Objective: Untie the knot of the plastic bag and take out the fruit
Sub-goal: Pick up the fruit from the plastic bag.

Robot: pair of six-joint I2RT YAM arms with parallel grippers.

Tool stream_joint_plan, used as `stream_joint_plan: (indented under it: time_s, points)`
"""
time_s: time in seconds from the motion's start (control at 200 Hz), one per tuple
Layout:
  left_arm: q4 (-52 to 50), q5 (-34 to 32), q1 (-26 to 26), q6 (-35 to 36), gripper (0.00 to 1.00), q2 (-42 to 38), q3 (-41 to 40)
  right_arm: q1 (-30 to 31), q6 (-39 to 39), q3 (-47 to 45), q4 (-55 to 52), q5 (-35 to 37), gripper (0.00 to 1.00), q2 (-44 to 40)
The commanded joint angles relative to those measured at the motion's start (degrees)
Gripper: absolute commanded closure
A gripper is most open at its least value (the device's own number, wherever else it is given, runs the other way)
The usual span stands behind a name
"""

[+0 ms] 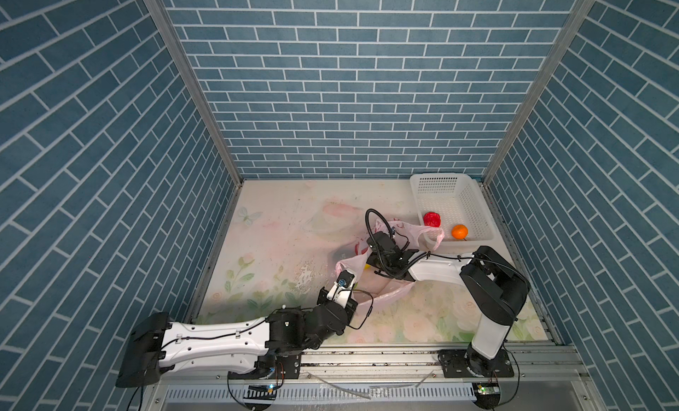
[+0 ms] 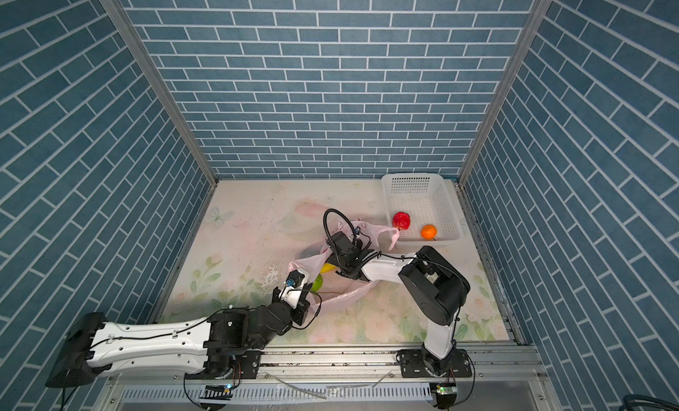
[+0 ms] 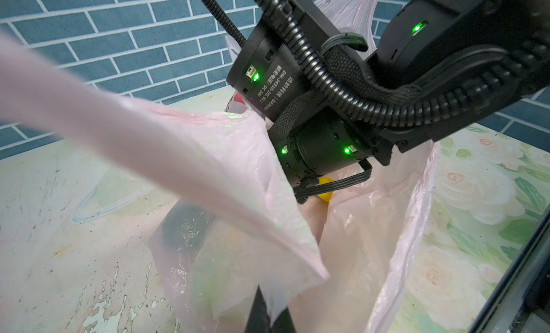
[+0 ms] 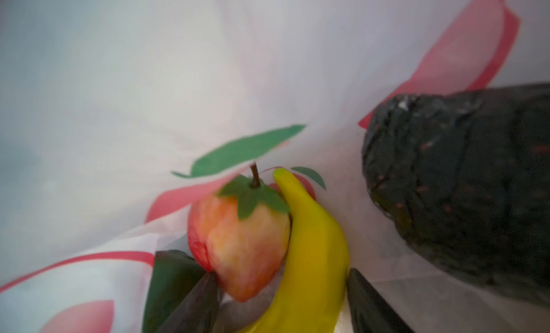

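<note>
The pink plastic bag point(image 1: 389, 293) point(image 2: 349, 291) lies open on the table between both arms. My left gripper point(image 1: 340, 269) point(image 3: 269, 313) is shut on the bag's near rim point(image 3: 208, 168) and holds it up. My right gripper point(image 4: 279, 275) is inside the bag, its fingers hidden in both top views. Its jaws stand apart around a yellow banana point(image 4: 312, 242) and a red-orange fruit point(image 4: 238, 242), the fingers close against them. A dark avocado point(image 4: 461, 182) lies beside them, and a green fruit point(image 2: 318, 282) shows at the mouth. The knot is out of view.
A white perforated basket point(image 1: 441, 187) point(image 2: 408, 185) stands at the back right, holding a red strawberry point(image 1: 432, 219) and an orange point(image 1: 459, 232). One pink handle loop point(image 1: 435, 238) drapes over its near corner. Blue brick walls enclose the table; a metal rail runs along the front.
</note>
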Motion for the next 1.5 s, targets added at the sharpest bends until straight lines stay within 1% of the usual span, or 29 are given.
stream_joint_plan:
  time_s: [0.0,0.225,0.295,0.35,0.535,0.825,0.93,1.02,1.125,1.175,1.4,1.495]
  points:
    - [0.18,-0.04,-0.08,0.39,1.0,-0.3,0.54,-0.04,3.22,3.21,-4.84,0.07,0.35,0.66]
    - [0.16,-0.13,-0.09,0.43,1.0,-0.78,0.32,-0.05,3.94,7.38,-10.76,-0.13,0.46,2.71]
    - [0.07,-0.21,-0.15,0.32,1.0,-1.14,0.09,0.05,4.73,7.01,-10.77,-0.67,0.56,2.78]
    - [0.07,-0.24,-0.09,0.22,1.0,-1.48,-0.11,0.07,5.34,6.21,-10.01,-0.96,0.59,2.57]
    - [0.16,-0.4,-0.13,0.13,1.0,-2.15,-0.65,0.05,5.15,5.69,-8.85,-0.96,0.61,2.07]
    - [0.25,-0.21,-0.08,0.13,1.0,-2.28,-0.76,-0.05,5.07,11.89,-13.82,-3.69,0.57,8.12]
    - [0.25,-0.22,-0.09,-0.05,1.0,-2.77,-1.21,-0.01,5.29,12.17,-14.38,-2.91,0.59,8.37]
    - [0.12,-0.38,-0.08,-0.24,1.0,-2.87,-1.3,0.0,5.21,11.53,-13.7,-1.98,0.63,7.13]
    - [0.16,-0.64,-0.09,-0.32,1.0,-2.79,-1.47,0.06,4.53,10.32,-12.4,-0.73,0.74,5.04]
    - [0.07,-0.77,-0.11,-0.29,1.0,-2.55,-1.41,0.09,3.88,9.76,-11.84,-0.26,0.77,3.85]
    - [-0.1,-1.78,-0.08,-0.41,1.0,-2.27,-1.35,1.59,0.01,5.8,-8.81,2.84,0.78,-2.9]
    - [-0.19,-2.03,-0.11,-0.4,1.0,-2.38,-1.25,2.53,-0.89,4.52,-9.72,3.88,0.79,-5.66]
